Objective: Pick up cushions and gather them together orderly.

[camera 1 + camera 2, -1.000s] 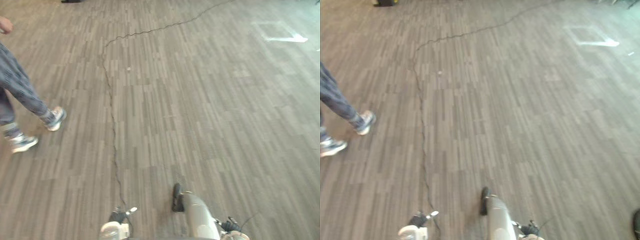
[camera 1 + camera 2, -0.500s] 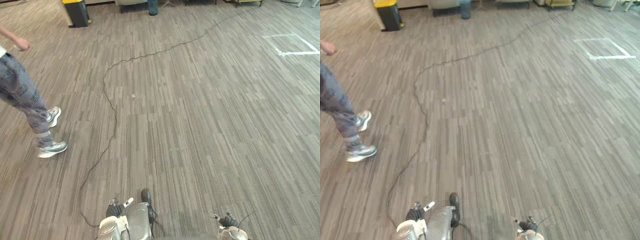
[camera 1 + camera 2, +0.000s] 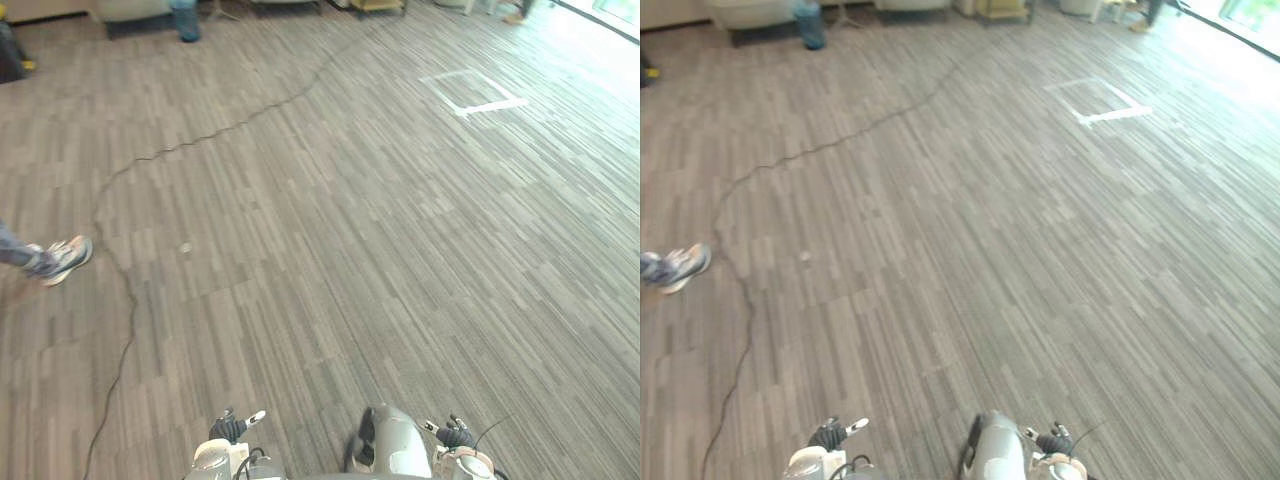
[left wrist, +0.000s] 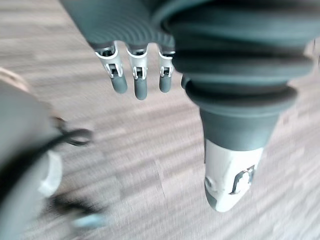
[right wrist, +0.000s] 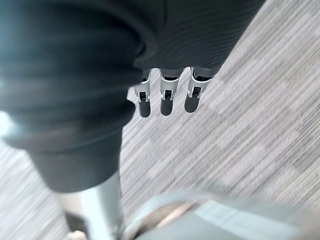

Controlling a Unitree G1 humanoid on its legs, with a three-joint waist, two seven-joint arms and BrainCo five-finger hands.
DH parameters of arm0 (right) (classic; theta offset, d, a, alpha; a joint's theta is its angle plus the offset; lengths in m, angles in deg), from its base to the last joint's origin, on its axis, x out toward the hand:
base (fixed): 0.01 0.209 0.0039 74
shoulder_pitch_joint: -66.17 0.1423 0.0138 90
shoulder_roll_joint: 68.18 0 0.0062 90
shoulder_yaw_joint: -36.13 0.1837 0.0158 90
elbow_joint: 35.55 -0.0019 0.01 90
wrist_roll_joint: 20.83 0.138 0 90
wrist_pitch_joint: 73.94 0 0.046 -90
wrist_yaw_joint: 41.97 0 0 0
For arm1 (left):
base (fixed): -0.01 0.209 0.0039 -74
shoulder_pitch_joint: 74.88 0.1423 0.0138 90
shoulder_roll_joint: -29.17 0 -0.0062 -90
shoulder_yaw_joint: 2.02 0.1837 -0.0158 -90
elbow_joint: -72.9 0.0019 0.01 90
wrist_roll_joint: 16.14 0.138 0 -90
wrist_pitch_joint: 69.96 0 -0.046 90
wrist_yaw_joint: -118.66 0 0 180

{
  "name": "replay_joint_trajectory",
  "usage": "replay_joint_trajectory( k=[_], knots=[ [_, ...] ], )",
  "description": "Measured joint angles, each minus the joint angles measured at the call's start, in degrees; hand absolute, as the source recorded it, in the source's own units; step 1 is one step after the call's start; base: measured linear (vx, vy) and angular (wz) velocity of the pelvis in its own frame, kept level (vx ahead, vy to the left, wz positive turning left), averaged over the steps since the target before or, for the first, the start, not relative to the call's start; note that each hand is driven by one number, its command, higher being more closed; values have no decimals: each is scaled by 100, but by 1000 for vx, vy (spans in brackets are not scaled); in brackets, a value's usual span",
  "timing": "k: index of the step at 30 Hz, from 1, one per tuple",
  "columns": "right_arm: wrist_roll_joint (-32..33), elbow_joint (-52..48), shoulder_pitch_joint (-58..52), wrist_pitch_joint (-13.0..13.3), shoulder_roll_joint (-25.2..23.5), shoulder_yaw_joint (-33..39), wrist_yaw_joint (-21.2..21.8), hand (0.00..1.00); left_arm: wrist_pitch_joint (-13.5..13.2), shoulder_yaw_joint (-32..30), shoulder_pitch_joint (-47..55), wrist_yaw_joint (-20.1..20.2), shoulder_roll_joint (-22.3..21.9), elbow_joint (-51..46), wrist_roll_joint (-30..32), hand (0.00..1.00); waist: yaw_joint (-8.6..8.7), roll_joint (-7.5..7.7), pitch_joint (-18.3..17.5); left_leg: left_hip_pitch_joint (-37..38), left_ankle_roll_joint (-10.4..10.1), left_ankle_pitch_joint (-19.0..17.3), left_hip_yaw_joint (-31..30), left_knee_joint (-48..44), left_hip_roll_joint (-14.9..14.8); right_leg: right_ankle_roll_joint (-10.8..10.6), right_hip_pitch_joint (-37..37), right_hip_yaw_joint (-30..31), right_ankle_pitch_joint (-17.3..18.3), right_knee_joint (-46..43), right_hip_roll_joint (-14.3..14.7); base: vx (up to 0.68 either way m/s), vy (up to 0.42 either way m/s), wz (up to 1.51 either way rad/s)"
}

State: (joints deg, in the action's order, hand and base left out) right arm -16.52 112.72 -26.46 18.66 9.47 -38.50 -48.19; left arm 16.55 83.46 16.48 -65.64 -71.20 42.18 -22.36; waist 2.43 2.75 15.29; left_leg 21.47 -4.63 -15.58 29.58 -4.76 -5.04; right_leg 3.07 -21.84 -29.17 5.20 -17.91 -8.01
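My left hand (image 4: 135, 75) hangs over bare grey carpet in the left wrist view. Its fingers are straight, its thumb (image 4: 227, 180) stands apart, and nothing is in it. In the right wrist view my right hand (image 5: 167, 97) also hangs over the carpet with straight fingers and holds nothing.
Grey striped carpet (image 3: 350, 250) stretches ahead. A person's shoe (image 3: 62, 258) is at the left edge. A white tape square (image 3: 470, 92) marks the floor at the far right. A pale sofa (image 3: 750, 12) and a blue bin (image 3: 185, 20) stand along the far edge.
The camera has swung right and tipped up, so the tape square now lies nearer the middle. The person has passed to the left edge, with one shoe left in sight.
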Motion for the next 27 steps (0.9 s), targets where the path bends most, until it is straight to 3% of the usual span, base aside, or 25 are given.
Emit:
replay_joint_trajectory(
  k=[1,2,3,4,5,6,7,8,9,10,11,14,15,16,17,18,19,20,21,22,23,24,25,26,27],
  knots=[
    [-9,31,-35,-11,0,-11,8,0,0,-3,36,-1,-8,6,4,0,37,4,-3,75,-143,16,-12,2,8,191,9,1,-354,290,76,747,-82,-21],
    [-107,135,-30,-43,89,9,52,0,4,-62,47,-4,-86,124,29,0,124,-197,7,312,-404,21,-24,-15,-131,955,105,102,-1128,255,317,586,-62,-36],
    [-163,147,-39,-47,175,47,128,0,-1,-122,4,15,-167,187,57,0,85,-413,-27,333,-718,231,-4,-102,-284,924,7,158,-769,-126,400,715,-88,-43],
    [-200,101,-90,-28,183,94,179,0,0,-133,-26,13,-225,200,81,0,132,-431,-11,338,-944,537,-96,-356,-335,923,-53,210,-392,-588,349,672,-143,-46],
    [-199,103,-119,-67,129,241,161,0,3,-182,-30,8,-261,204,155,0,183,-432,-16,285,-856,854,-259,-887,-450,910,42,227,-52,-880,389,767,-247,-46],
    [-193,-91,-240,-108,73,322,117,0,8,-465,-28,9,-399,121,199,0,184,-572,1,-447,-383,1697,-717,-3074,-1038,839,591,294,302,-689,651,741,-240,-59],
    [-189,-214,-275,-100,79,271,84,0,1,-601,-4,9,-490,-13,214,0,152,-656,-3,-988,-273,1753,-923,-4382,-1332,831,861,402,393,-537,868,578,-150,-64],
    [-186,-274,-278,-100,79,250,55,0,6,-646,11,11,-531,-77,217,0,113,-674,10,-1258,-221,1672,-1001,-5007,-1448,879,1018,491,454,-469,963,418,-38,-91],
    [-171,-359,-278,-95,76,213,17,0,-2,-793,25,47,-526,-295,219,0,16,-624,35,-1893,-222,1260,-1150,-6114,-1552,964,1513,799,664,-326,1165,618,-42,-106],
    [-147,-372,-241,-98,46,130,-12,0,-5,-802,86,59,-479,-421,216,0,-20,-544,71,-2377,-122,956,-1289,-6362,-1488,951,1988,1040,784,-77,1277,600,-34,-97],
    [-144,-372,-238,-95,41,121,-15,0,-8,-800,98,60,-466,-448,213,0,-25,-532,72,-2473,-108,908,-1299,-6349,-1464,946,2083,1098,794,-11,1293,560,-26,-105],
    [-82,-396,-205,-97,27,-57,-58,0,-122,-825,283,71,-437,-725,26,0,-230,-388,-3,-3559,6,413,-1293,-5150,-1089,750,2950,1886,923,662,1388,435,26,-109],
    [-83,-413,-211,-102,37,-104,-63,0,-142,-870,333,67,-476,-838,-50,0,-279,-376,-19,-3785,7,397,-1345,-4164,-839,643,3194,2165,978,816,1349,549,131,-108],
    [-97,-401,-172,-99,29,-122,-58,0,-198,-948,373,50,-548,-909,-111,0,-377,-349,-32,-3860,-122,495,-1578,-2771,-451,446,3388,2492,1088,836,1248,563,161,-119],
    [-105,-361,-142,-94,17,-123,-60,0,-235,-969,387,41,-554,-912,-147,0,-419,-346,-37,-3857,-168,587,-1676,-2298,-343,392,3452,2593,1145,854,1216,727,246,-129],
    [-159,-302,-109,-97,-31,-132,-66,0,-249,-968,385,-11,-596,-904,-196,0,-453,-348,-45,-3862,-193,946,-1867,-1291,-125,229,3778,2872,1266,1024,1149,527,207,-90],
    [-179,-298,-108,-100,-51,-155,-63,0,-252,-970,384,-15,-598,-910,-217,0,-475,-340,-56,-3894,-114,1099,-1902,-1074,-81,124,3890,2978,1331,1057,1109,706,296,-121],
    [-197,-276,-178,-99,-114,-204,-63,0,-269,-970,382,-21,-593,-908,-290,0,-578,-262,-137,-3885,88,1679,-1921,-1127,-33,-60,4014,3204,1457,1003,987,770,316,-113],
    [-211,-245,-184,-102,-307,-222,-43,0,-248,-969,375,-11,-455,-876,-264,0,-616,-65,-344,-3944,361,1612,-1749,-1445,86,-247,3897,3389,1560,643,738,794,318,-108],
    [-211,-256,-193,-94,-393,-206,-31,0,-243,-973,375,-5,-412,-844,-246,0,-575,24,-409,-3941,435,1389,-1668,-1606,112,-277,3748,3409,1548,318,632,818,302,-78],
    [-212,-265,-226,-92,-503,-196,-18,0,-247,-986,361,-4,-355,-786,-242,0,-563,132,-451,-3858,485,989,-1511,-1933,139,-415,3393,3390,1480,-679,506,908,361,-65],
    [-212,-254,-195,-87,-511,-194,-1,0,-245,-951,321,-26,-268,-711,-237,0,-570,273,-403,-3485,565,644,-1342,-2018,262,-902,2832,3377,1052,-2228,325,743,302,-60],
    [-210,-259,-186,-84,-504,-194,13,0,-237,-895,273,-39,-230,-628,-235,0,-540,278,-392,-3312,580,495,-1320,-2016,303,-1084,2609,3368,857,-2862,239,672,279,-46],
    [-210,-294,-172,-39,-464,-196,33,0,-182,-812,156,-56,-190,-400,-225,0,-483,219,-345,-2846,615,187,-1318,-2002,360,-1123,2179,3083,778,-4024,54,611,196,-25],
    [-217,-394,-167,17,-393,-223,66,0,-130,-695,144,-58,-201,-281,-206,0,-410,102,-303,-2240,618,-29,-1286,-1809,349,-900,1833,2585,911,-4639,-182,611,196,-23]
  ],
)
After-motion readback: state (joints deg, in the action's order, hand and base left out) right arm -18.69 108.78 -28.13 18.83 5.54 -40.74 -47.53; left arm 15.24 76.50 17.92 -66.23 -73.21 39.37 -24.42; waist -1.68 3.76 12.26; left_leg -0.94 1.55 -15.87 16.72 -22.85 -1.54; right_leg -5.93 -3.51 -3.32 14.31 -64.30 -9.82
